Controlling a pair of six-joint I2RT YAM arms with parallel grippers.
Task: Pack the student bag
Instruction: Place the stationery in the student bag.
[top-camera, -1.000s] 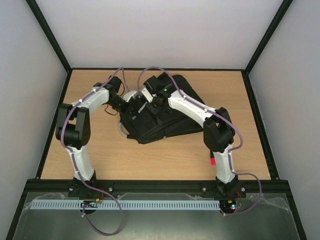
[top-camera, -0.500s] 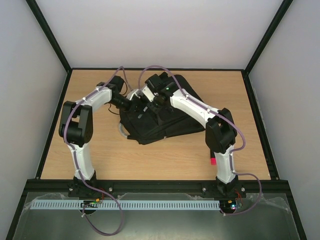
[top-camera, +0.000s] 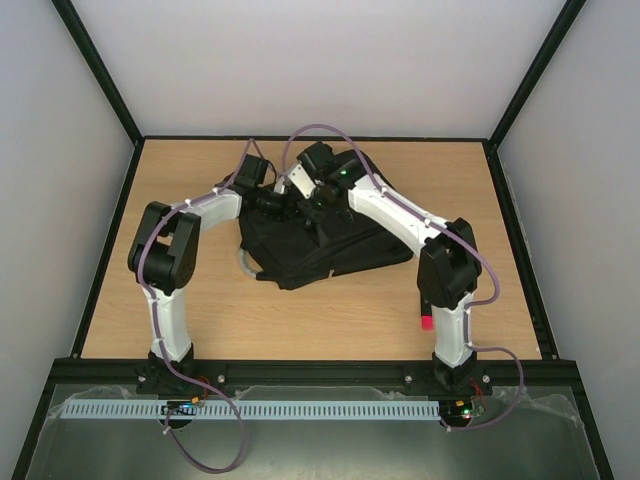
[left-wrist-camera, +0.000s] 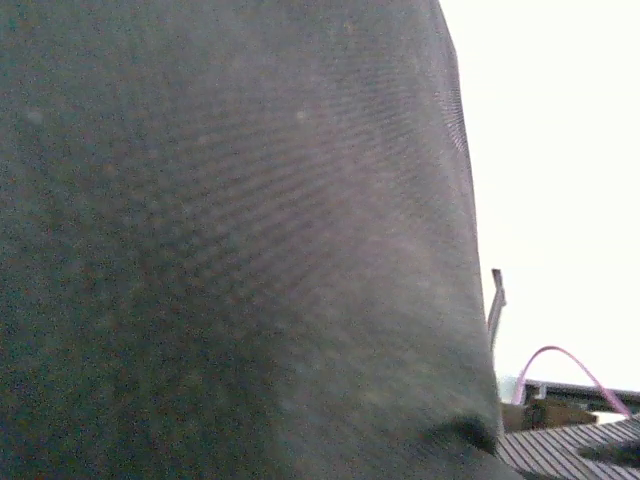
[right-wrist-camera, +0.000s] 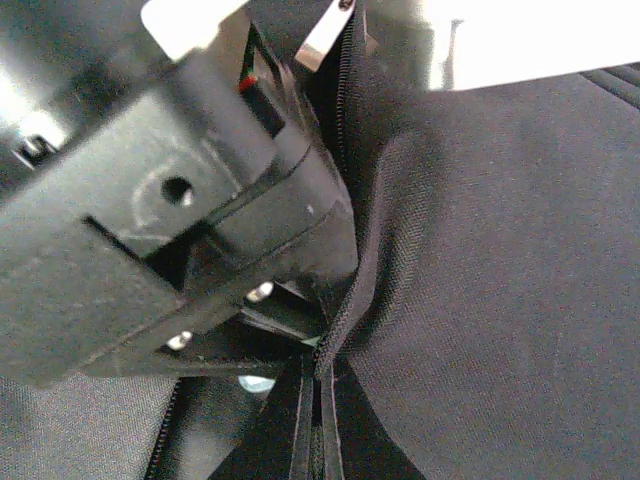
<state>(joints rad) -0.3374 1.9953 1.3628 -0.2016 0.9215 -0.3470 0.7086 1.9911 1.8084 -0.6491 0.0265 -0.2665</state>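
The student bag (top-camera: 330, 245), a large black fabric backpack, lies at the middle back of the table with both arms reaching onto its upper left part. My left gripper (top-camera: 277, 201) is at the bag's opening; dark bag fabric (left-wrist-camera: 230, 240) covers nearly all of the left wrist view and hides its fingers. My right gripper (right-wrist-camera: 321, 400) is shut, with the bag's zip edge (right-wrist-camera: 352, 290) running down between its fingertips. The left gripper's black housing (right-wrist-camera: 150, 230) sits close beside that zip edge, to its left.
A grey-white loop (top-camera: 243, 262) sticks out at the bag's left side. A small red object (top-camera: 427, 322) lies on the wooden table (top-camera: 300, 320) next to the right arm's lower link. Black frame rails (top-camera: 110, 240) border the table.
My left arm has stretched out and its gripper has moved right and farther back onto the bag. The right gripper has shifted slightly back. The bag's upper left edge has bunched up.
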